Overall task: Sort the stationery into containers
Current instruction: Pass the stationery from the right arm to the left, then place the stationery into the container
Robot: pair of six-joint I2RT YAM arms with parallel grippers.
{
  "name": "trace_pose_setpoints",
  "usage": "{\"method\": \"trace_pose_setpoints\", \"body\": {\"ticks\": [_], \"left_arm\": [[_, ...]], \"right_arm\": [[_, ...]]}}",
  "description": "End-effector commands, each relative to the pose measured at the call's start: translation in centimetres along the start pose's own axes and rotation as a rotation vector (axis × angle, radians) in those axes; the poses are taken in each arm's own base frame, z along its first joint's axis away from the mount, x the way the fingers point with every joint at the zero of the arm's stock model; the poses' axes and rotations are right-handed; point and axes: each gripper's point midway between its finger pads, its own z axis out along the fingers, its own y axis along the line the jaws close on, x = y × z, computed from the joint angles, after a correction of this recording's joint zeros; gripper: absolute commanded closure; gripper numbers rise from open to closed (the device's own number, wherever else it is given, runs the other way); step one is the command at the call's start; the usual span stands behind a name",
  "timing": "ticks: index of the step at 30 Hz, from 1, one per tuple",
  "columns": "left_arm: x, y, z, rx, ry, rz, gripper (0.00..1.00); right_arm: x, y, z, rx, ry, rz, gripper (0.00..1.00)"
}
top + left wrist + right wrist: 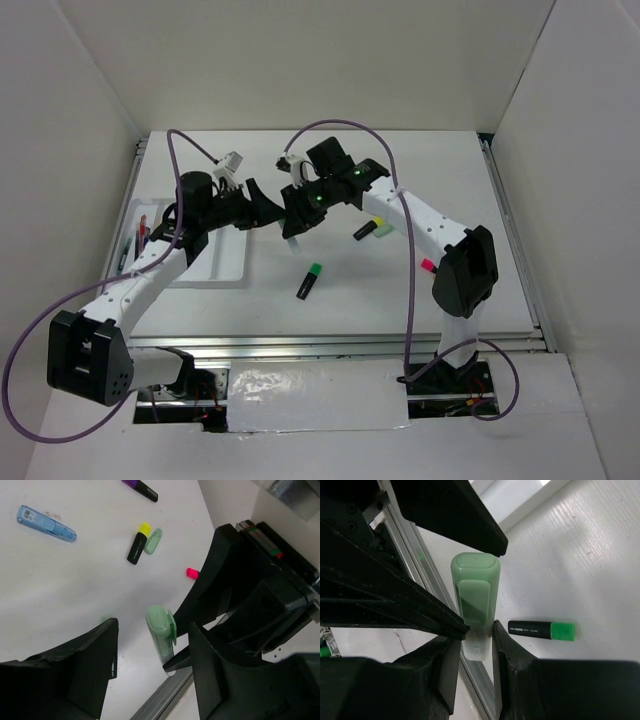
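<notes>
My right gripper (296, 226) (477, 639) is shut on the lower end of a mint-green highlighter (475, 587) (161, 630) (294, 243), held above the table's middle. The left gripper (262, 206) (152, 650) stands open around that same highlighter, its fingers (95, 655) apart on either side, and I see a gap on the left side. A green-capped black highlighter (309, 281) (541, 630) lies on the table below. The white divided tray (222, 262) sits at the left under the left arm, with some pens (135, 245) in its far-left compartment.
A yellow-capped black highlighter (362, 231) (137, 543) lies beside a mint one (153, 541), with a pink piece (428, 265) (192, 573) near the right arm. A blue pen (46, 523) and a purple-black marker (140, 487) lie farther off. White walls enclose the table.
</notes>
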Motion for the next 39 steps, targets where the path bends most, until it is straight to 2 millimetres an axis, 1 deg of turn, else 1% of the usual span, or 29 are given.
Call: {"method": "trace_pose_setpoints", "body": {"ticks": [1, 7, 12, 13, 14, 15, 16, 17, 18, 19, 20, 21, 22, 23, 24, 25, 26, 27, 28, 29, 30, 31, 32, 33, 34, 35, 36, 37, 39], "left_arm": [[-0.8, -1.7, -0.5, 0.049, -0.03, 0.032, 0.31], [0.5, -1.5, 0.0, 0.053, 0.008, 0.023, 0.48], [0.0, -1.9, -0.3, 0.068, 0.014, 0.046, 0.69], [-0.6, -2.0, -0.5, 0.074, 0.007, 0.05, 0.76], [-1.0, -1.9, -0.6, 0.075, 0.003, 0.05, 0.79], [-1.4, -1.7, -0.9, 0.071, 0.001, 0.047, 0.82], [-2.5, -0.6, -1.6, 0.054, -0.018, 0.055, 0.9], [-2.9, -0.1, -2.2, 0.028, -0.005, 0.044, 0.94], [-4.1, 2.0, -3.1, -0.023, -0.016, 0.025, 0.97], [-5.4, 2.4, -3.8, -0.044, -0.021, 0.097, 1.0], [-4.2, 4.5, -4.9, -0.132, 0.043, 0.042, 1.0], [-5.3, 7.7, -6.6, -0.225, 0.034, 0.079, 1.0], [-6.7, 9.1, -7.9, -0.305, 0.022, 0.111, 1.0], [-5.9, 10.6, -9.6, -0.376, 0.076, 0.095, 1.0], [-6.6, 13.1, -11.4, -0.454, 0.082, 0.094, 1.0], [-8.1, 14.5, -13.0, -0.536, 0.097, 0.209, 1.0], [-7.9, 16.6, -13.9, -0.583, 0.158, 0.245, 1.0], [-7.8, 18.5, -16.1, -0.639, 0.206, 0.273, 1.0], [-8.6, 19.4, -17.1, -0.674, 0.219, 0.292, 1.0], [-8.2, 21.5, -17.9, -0.702, 0.26, 0.269, 0.97], [-8.2, 22.9, -19.3, -0.73, 0.289, 0.271, 0.94], [-9.6, 23.6, -20.1, -0.756, 0.286, 0.287, 0.91], [-9.0, 25.8, -20.6, -0.766, 0.322, 0.241, 0.89], [-8.9, 26.5, -20.9, -0.766, 0.35, 0.236, 0.85], [-10.2, 27.0, -21.0, -0.778, 0.338, 0.249, 0.84], [-9.7, 28.6, -20.9, -0.78, 0.368, 0.223, 0.82], [-10.4, 29.0, -20.8, -0.786, 0.366, 0.229, 0.81], [-9.9, 30.1, -20.3, -0.778, 0.389, 0.207, 0.79], [-10.3, 30.6, -19.6, -0.77, 0.4, 0.222, 0.77]], "right_arm": [[-2.6, 0.9, -0.7, 0.006, -0.071, -0.042, 1.0], [-4.4, 1.7, -1.3, -0.008, -0.118, -0.066, 1.0], [-4.7, 2.6, -1.5, -0.061, -0.118, -0.083, 1.0], [-4.6, 2.8, -1.6, -0.067, -0.115, -0.088, 1.0], [-4.5, 2.9, -1.6, -0.073, -0.113, -0.089, 0.97], [-4.1, 3.0, -1.7, -0.076, -0.108, -0.09, 0.82], [-3.9, 3.1, -1.8, -0.078, -0.105, -0.096, 0.71], [-3.8, 3.0, -2.0, -0.073, -0.105, -0.109, 0.59], [-3.4, 2.9, -2.5, -0.065, -0.102, -0.108, 0.4], [-3.0, 2.9, -2.8, -0.069, -0.099, -0.108, 0.36], [-2.8, 2.8, -3.2, -0.07, -0.102, -0.107, 0.34], [-2.2, 2.0, -4.3, -0.06, -0.109, -0.087, 0.31], [-1.9, 1.6, -4.8, -0.062, -0.113, -0.075, 0.31], [-1.4, 1.3, -5.2, -0.064, -0.111, -0.059, 0.3], [-0.3, 0.0, -6.1, -0.038, -0.102, -0.062, 0.3], [0.4, -0.6, -6.4, -0.024, -0.089, -0.059, 0.3], [1.4, -1.6, -6.8, 0.013, -0.069, -0.057, 0.3], [2.6, -2.6, -7.2, 0.044, -0.04, -0.061, 0.32], [3.2, -3.4, -7.4, 0.067, -0.029, -0.055, 0.32], [4.5, -4.0, -7.5, 0.091, -0.009, -0.041, 0.33], [5.0, -4.5, -7.8, 0.105, -0.011, -0.04, 0.33], [5.5, -5.2, -8.2, 0.125, -0.017, -0.025, 0.33], [6.1, -5.7, -8.5, 0.148, -0.02, -0.023, 0.33], [6.5, -6.1, -8.7, 0.162, -0.021, -0.016, 0.33], [6.8, -6.7, -9.1, 0.175, -0.025, -0.007, 0.34], [7.5, -7.1, -9.2, 0.183, -0.017, 0.003, 0.34], [7.8, -7.5, -9.5, 0.195, -0.017, 0.012, 0.35], [8.0, -8.0, -9.9, 0.204, -0.022, 0.025, 0.35], [8.9, -8.6, -10.1, 0.204, -0.012, 0.054, 0.36]]}}
